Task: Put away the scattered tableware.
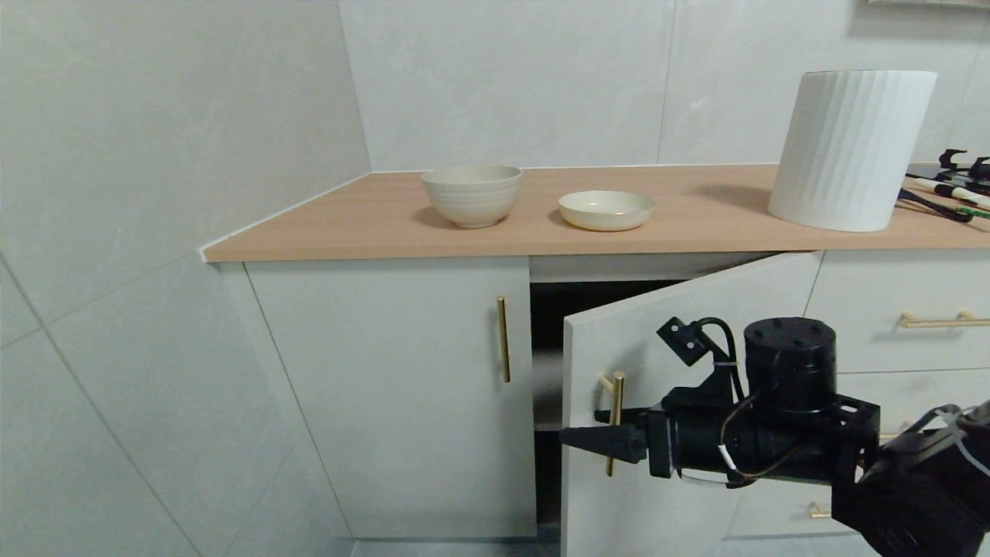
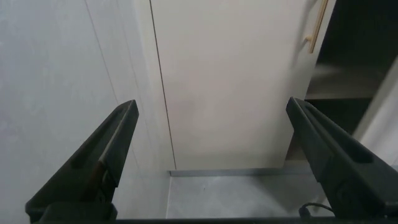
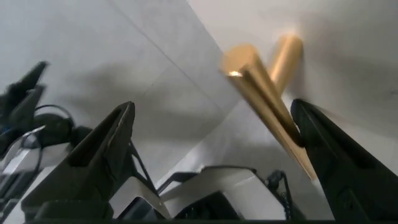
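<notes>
A beige ribbed bowl [image 1: 472,195] and a shallow cream plate [image 1: 605,210] stand apart on the wooden countertop [image 1: 356,224]. Below them the right cabinet door [image 1: 696,309] hangs partly ajar, showing a dark interior [image 1: 549,333]. My right gripper [image 1: 584,427] is at that door's gold handle [image 1: 619,387], open, with one finger on each side of the bar. In the right wrist view the gold handle [image 3: 261,87] lies between the spread fingers of the right gripper [image 3: 212,107], close to one of them. My left gripper [image 2: 211,106] is open, holds nothing, and hangs low before the closed left door [image 2: 230,81].
A tall white ribbed container [image 1: 851,147] stands at the right of the counter, with pens and small tools [image 1: 947,193] beyond it. The closed left door has a gold handle [image 1: 503,339]. Drawers with a gold pull [image 1: 943,319] are on the right. Tiled walls close the left side.
</notes>
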Motion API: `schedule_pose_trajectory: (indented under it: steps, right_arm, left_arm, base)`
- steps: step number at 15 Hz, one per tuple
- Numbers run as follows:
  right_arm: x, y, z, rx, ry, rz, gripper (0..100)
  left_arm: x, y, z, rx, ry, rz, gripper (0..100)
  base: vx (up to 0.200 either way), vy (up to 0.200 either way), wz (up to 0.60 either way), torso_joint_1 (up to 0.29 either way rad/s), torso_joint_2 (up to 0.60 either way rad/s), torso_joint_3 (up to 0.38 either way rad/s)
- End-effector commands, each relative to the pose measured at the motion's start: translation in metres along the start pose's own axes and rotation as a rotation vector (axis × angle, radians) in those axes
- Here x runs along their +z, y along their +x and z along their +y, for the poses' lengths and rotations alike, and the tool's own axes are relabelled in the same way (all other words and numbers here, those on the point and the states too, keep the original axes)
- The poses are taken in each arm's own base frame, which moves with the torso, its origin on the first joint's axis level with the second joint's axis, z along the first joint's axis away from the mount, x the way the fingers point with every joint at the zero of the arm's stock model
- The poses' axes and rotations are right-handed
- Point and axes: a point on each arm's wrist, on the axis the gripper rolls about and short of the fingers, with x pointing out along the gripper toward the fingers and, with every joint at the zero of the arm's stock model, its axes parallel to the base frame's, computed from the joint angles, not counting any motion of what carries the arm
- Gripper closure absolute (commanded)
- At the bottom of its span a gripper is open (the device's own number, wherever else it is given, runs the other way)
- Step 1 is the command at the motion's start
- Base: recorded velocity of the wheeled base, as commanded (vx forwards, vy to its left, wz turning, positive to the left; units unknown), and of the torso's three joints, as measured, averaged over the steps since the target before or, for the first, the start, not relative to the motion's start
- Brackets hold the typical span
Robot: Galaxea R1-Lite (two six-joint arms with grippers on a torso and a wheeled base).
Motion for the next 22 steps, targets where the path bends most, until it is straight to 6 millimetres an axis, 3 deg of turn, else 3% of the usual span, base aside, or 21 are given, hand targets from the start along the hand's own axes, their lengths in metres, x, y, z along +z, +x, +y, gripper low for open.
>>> schedule_pose_trajectory:
  steps: [1, 6, 8, 10, 11, 12, 13, 14, 15, 16, 18, 19, 20, 21, 22]
  right_arm:
    - [-0.006, -0.011, 0.005, 0.013, -0.008, -0.006, 0]
    - [-0.011, -0.013, 0.004, 0.006, 0.001, 0.006, 0]
    - [-0.012, -0.013, 0.004, 0.006, 0.000, 0.008, 0]
    - [-0.010, -0.015, 0.007, 0.010, -0.006, 0.000, 0]
    - [-0.010, -0.016, 0.008, 0.011, -0.007, -0.003, 0]
    - [-0.009, -0.017, 0.009, 0.013, -0.010, -0.006, 0]
    - [-0.009, -0.017, 0.009, 0.015, -0.012, -0.005, 0]
    - [-0.009, -0.017, 0.010, 0.016, -0.013, -0.006, 0]
    - [-0.009, -0.017, 0.011, 0.020, -0.015, -0.004, 0]
    - [-0.009, -0.017, 0.011, 0.019, -0.014, -0.003, 0]
    - [-0.010, -0.017, 0.011, 0.020, -0.012, -0.001, 0]
    - [-0.010, -0.017, 0.011, 0.020, -0.014, -0.001, 0]
    - [-0.010, -0.017, 0.011, 0.020, -0.014, -0.001, 0]
    - [-0.009, -0.017, 0.012, 0.021, -0.015, -0.003, 0]
    - [-0.009, -0.017, 0.012, 0.022, -0.016, -0.005, 0]
  left_arm:
    - [0.000, 0.000, 0.000, 0.000, 0.005, -0.001, 0]
    - [0.004, -0.001, 0.000, 0.000, -0.001, -0.023, 0]
    - [0.041, -0.012, -0.002, -0.094, 0.006, -0.147, 0]
    - [0.094, -0.017, -0.005, -0.288, 0.009, -0.087, 0]
    - [0.121, -0.008, -0.006, -0.363, 0.001, -0.029, 0]
    - [0.142, 0.010, -0.007, -0.419, -0.011, 0.030, 0]
    - [0.169, 0.049, -0.008, -0.477, -0.033, 0.115, 0]
    - [0.174, 0.059, -0.008, -0.488, -0.039, 0.134, 0]
    - [0.182, 0.117, -0.011, -0.575, -0.073, 0.256, 0]
    - [0.176, 0.154, -0.019, -0.666, -0.094, 0.323, 0]
    - [0.157, 0.205, -0.036, -0.737, -0.116, 0.394, 0]
    - [0.133, 0.246, -0.051, -0.772, -0.128, 0.425, 0]
    - [0.128, 0.253, -0.054, -0.776, -0.128, 0.426, 0]
    - [0.097, 0.278, -0.067, -0.803, -0.123, 0.431, 0]
    - [0.083, 0.283, -0.073, -0.816, -0.121, 0.426, 0]
  base:
    - [0.000, 0.000, 0.00, 0.000, 0.00, 0.000]
    - [0.000, 0.000, 0.00, 0.000, 0.00, 0.000]
    - [0.000, 0.000, 0.00, 0.000, 0.00, 0.000]
    - [0.000, 0.000, 0.00, 0.000, 0.00, 0.000]
    - [0.000, 0.000, 0.00, 0.000, 0.00, 0.000]
    - [0.000, 0.000, 0.00, 0.000, 0.00, 0.000]
    - [0.000, 0.000, 0.00, 0.000, 0.00, 0.000]
    - [0.000, 0.000, 0.00, 0.000, 0.00, 0.000]
    - [0.000, 0.000, 0.00, 0.000, 0.00, 0.000]
    - [0.000, 0.000, 0.00, 0.000, 0.00, 0.000]
    - [0.000, 0.000, 0.00, 0.000, 0.00, 0.000]
    - [0.000, 0.000, 0.00, 0.000, 0.00, 0.000]
    - [0.000, 0.000, 0.00, 0.000, 0.00, 0.000]
    - [0.000, 0.000, 0.00, 0.000, 0.00, 0.000]
    - [0.000, 0.000, 0.00, 0.000, 0.00, 0.000]
